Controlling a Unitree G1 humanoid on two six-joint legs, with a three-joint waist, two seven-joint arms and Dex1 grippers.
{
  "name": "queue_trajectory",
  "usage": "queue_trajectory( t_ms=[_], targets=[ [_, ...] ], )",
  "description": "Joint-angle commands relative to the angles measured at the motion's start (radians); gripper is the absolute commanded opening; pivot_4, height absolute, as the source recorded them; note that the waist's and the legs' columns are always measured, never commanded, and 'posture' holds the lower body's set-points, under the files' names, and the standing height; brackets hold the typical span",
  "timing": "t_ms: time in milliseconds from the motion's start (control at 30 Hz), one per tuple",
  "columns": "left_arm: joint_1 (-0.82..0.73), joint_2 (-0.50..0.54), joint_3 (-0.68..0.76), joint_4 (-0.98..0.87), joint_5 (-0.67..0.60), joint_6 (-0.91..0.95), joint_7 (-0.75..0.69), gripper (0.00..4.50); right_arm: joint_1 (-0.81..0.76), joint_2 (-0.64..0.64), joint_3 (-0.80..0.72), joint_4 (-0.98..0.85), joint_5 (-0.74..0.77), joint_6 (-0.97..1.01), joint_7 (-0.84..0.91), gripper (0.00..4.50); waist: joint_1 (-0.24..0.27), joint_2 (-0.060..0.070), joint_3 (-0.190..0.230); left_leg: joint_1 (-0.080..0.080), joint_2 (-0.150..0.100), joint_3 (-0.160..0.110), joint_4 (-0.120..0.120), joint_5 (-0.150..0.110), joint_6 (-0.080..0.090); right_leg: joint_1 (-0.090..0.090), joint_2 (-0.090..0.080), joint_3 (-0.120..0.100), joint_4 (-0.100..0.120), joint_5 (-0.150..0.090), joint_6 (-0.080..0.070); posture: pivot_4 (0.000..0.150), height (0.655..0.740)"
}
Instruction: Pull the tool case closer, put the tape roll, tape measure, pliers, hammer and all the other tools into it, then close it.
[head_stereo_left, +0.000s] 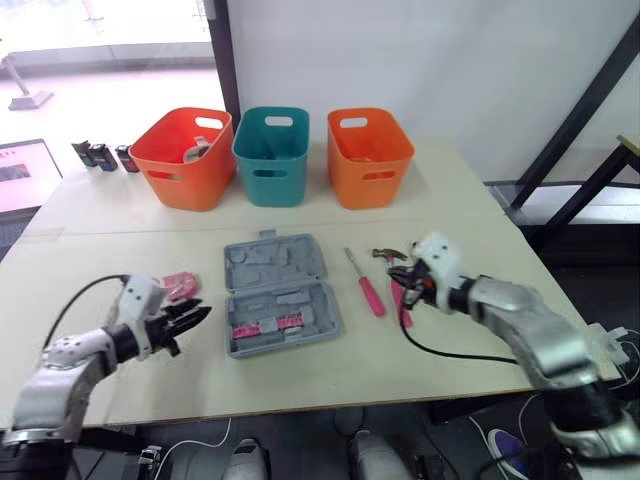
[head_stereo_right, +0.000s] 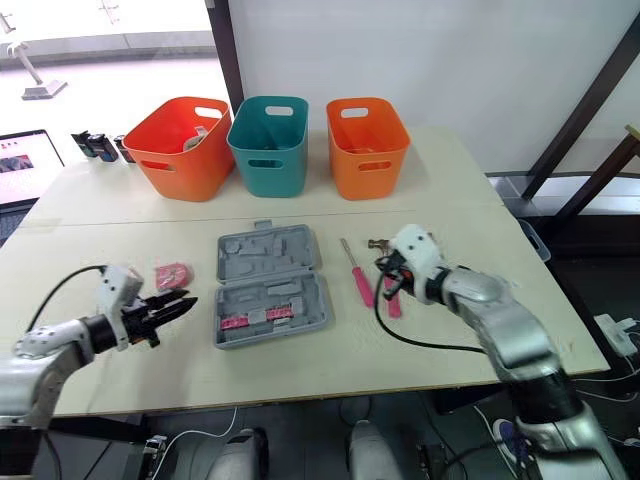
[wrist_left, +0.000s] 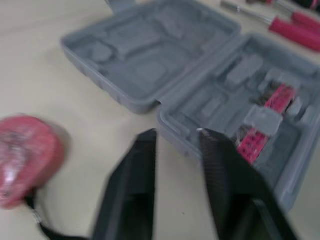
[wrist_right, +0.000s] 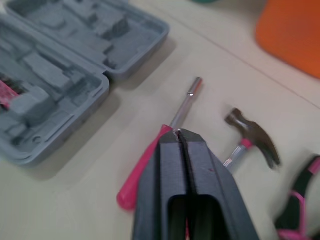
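At your far left a screen (head_stereo_left: 22, 175) sits off the table edge, its content too small to read. Small dark items (head_stereo_left: 100, 156) stand at the table's (head_stereo_left: 480, 190) back corner. Your left gripper (head_stereo_left: 195, 317) hovers low over the light wood top, fingers a narrow gap apart and holding nothing. The pink tape measure (head_stereo_left: 180, 285) lies just beside it.

Three bins line the back: the left orange bin (head_stereo_left: 185, 165) with something grey inside, a teal bin (head_stereo_left: 272, 160), and a right orange bin (head_stereo_left: 368, 160). I can't tell those two bins' contents.

The grey tool case (head_stereo_left: 277, 293) lies open mid-table, with a pink bit strip (head_stereo_left: 265, 325) in its near half. To its right lie the pink screwdriver (head_stereo_left: 368, 287) and then the hammer (head_stereo_left: 388, 255). Your right gripper (wrist_right: 179, 134) is pressed closed, empty, over the hammer, with the pliers (wrist_right: 292, 205) beside it.

Behind are a white wall, a bright window and black frame bars.
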Motion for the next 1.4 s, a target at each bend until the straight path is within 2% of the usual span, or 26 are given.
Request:
queue_trajectory(
  t_ms=[33, 167, 367, 533, 700, 833, 1033, 1133, 1400],
  targets=[
    [-0.05, 0.003, -0.018, 0.074, 0.065, -0.055, 0.035, 0.04, -0.103, 0.028, 0.111, 0.121, -0.111, -0.087, 0.046, 0.0, 0.0, 0.0, 0.0, 0.0, 0.0, 0.0, 0.0, 0.0, 0.0, 0.0, 0.0, 0.0, 0.0, 0.0, 0.001, 0.15, 0.74],
    [-0.136, 0.0, -0.049, 0.186, 0.144, -0.082, 0.099, 0.04, -0.233, 0.116, 0.206, 0.358, -0.217, -0.202, 0.064, 0.0, 0.0, 0.0, 0.0, 0.0, 0.0, -0.001, 0.0, 0.0, 0.0, 0.0, 0.001, 0.0, 0.0, 0.002, 0.003, 0.15, 0.74],
    [-0.216, -0.033, -0.125, 0.27, 0.207, -0.109, 0.109, 0.04, -0.37, 0.253, 0.271, 0.659, -0.33, -0.308, 0.053, 0.0, 0.001, 0.0, 0.0, 0.0, 0.0, -0.001, -0.001, 0.0, 0.0, 0.0, 0.001, -0.001, 0.0, 0.003, 0.007, 0.15, 0.74],
    [-0.262, -0.064, -0.177, 0.352, 0.262, -0.144, 0.128, 0.04, -0.42, 0.325, 0.297, 0.774, -0.389, -0.341, 0.083, 0.0, 0.0, 0.0, 0.0, 0.0, 0.0, -0.002, -0.001, 0.0, 0.0, 0.0, 0.001, -0.001, 0.002, 0.004, 0.007, 0.15, 0.74],
    [-0.292, -0.088, -0.242, 0.4, 0.316, -0.189, 0.109, 0.04, -0.432, 0.386, 0.306, 0.799, -0.421, -0.347, 0.11, 0.0, 0.0, 0.001, 0.0, 0.004, 0.0, -0.002, -0.001, 0.0, 0.0, 0.004, 0.001, -0.002, 0.003, 0.004, 0.007, 0.15, 0.74],
    [-0.272, -0.096, -0.27, 0.359, 0.314, -0.192, 0.047, 0.04, -0.367, 0.365, 0.321, 0.663, -0.425, -0.309, 0.206, 0.0, 0.002, 0.001, 0.0, 0.005, 0.0, -0.002, -0.001, 0.0, 0.0, 0.005, 0.001, -0.002, 0.003, 0.003, 0.008, 0.15, 0.74],
    [-0.159, -0.083, -0.3, 0.182, 0.276, -0.13, -0.058, 0.04, -0.198, 0.265, 0.333, 0.374, -0.445, -0.191, 0.288, 0.0, 0.003, 0.003, -0.001, 0.005, 0.0, -0.003, -0.002, 0.0, 0.0, 0.006, 0.001, -0.002, 0.003, 0.002, 0.009, 0.15, 0.74],
    [-0.111, -0.076, -0.326, 0.092, 0.28, -0.101, -0.085, 0.04, -0.122, 0.212, 0.322, 0.25, -0.453, -0.124, 0.298, 0.0, 0.007, 0.005, -0.002, 0.006, 0.0, -0.003, -0.002, 0.0, 0.0, 0.006, 0.001, -0.002, 0.002, 0.002, 0.009, 0.15, 0.74],
    [-0.053, -0.078, -0.358, -0.011, 0.284, -0.044, -0.096, 0.04, 0.062, 0.103, 0.281, -0.078, -0.436, 0.087, 0.31, 0.0, 0.029, 0.005, -0.004, 0.006, -0.001, -0.002, -0.001, 0.0, 0.0, 0.008, 0.0, -0.002, -0.001, -0.001, 0.005, 0.15, 0.74]
  ],
)
